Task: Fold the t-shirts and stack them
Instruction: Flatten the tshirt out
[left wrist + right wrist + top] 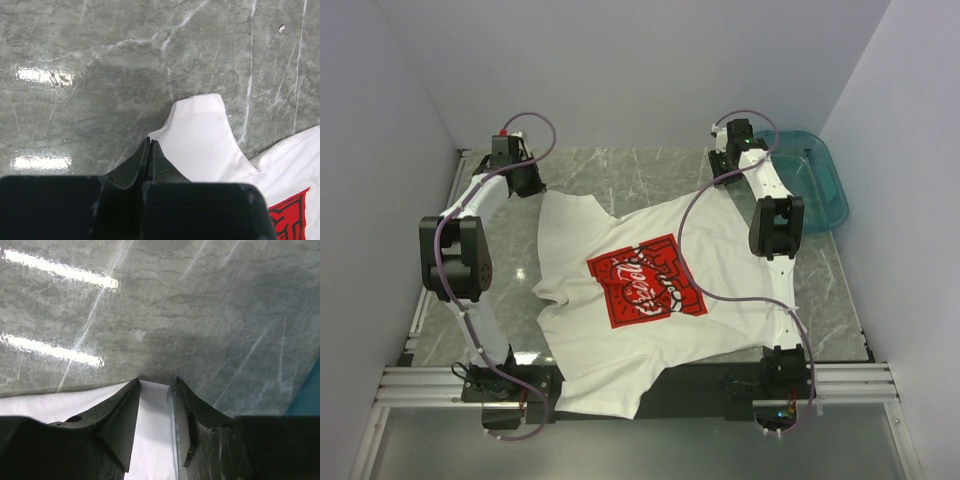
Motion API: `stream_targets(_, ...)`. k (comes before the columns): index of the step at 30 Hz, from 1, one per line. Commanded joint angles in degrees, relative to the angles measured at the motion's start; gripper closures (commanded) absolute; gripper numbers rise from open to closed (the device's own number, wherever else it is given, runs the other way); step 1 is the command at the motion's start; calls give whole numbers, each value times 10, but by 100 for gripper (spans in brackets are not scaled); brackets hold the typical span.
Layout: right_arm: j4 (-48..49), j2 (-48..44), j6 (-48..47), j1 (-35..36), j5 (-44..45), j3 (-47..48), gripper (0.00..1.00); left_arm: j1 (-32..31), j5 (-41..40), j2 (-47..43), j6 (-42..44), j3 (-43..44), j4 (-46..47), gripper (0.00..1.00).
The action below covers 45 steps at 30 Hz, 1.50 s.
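Note:
A white t-shirt [595,345] with a red square chest print [645,282] lies spread face up on the marble table, a sleeve hanging over the near edge. My left gripper [528,184] sits at the shirt's far-left sleeve. In the left wrist view its jaws [149,141] are shut, and the sleeve's edge is pinched between the tips. My right gripper [723,166] is at the shirt's far-right corner. In the right wrist view its fingers [156,380] stand apart, straddling a strip of white cloth [155,430].
A teal plastic basin [823,178] stands at the back right, just beyond the right arm; its edge [309,399] shows in the right wrist view. Walls close in on three sides. A metal rail [430,380] with the arm bases runs along the near edge.

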Motion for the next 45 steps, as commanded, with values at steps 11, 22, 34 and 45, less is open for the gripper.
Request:
stream_targets(11,9,-8,14,-17,-33,-12,75,2,8,-13,2,7,11,100)
stream_targets(22,24,-47,7,-17,-30,-28,100,2,6,-15,3,7,11,100)
stream_targets(34,44,-227,2,-17,-79,-116,100,31,11,-59,-4,3,23,100)
stream_targets(45,24,-445,27,10,-124,-171,100,38,-6,-208,-43,58,23,100)
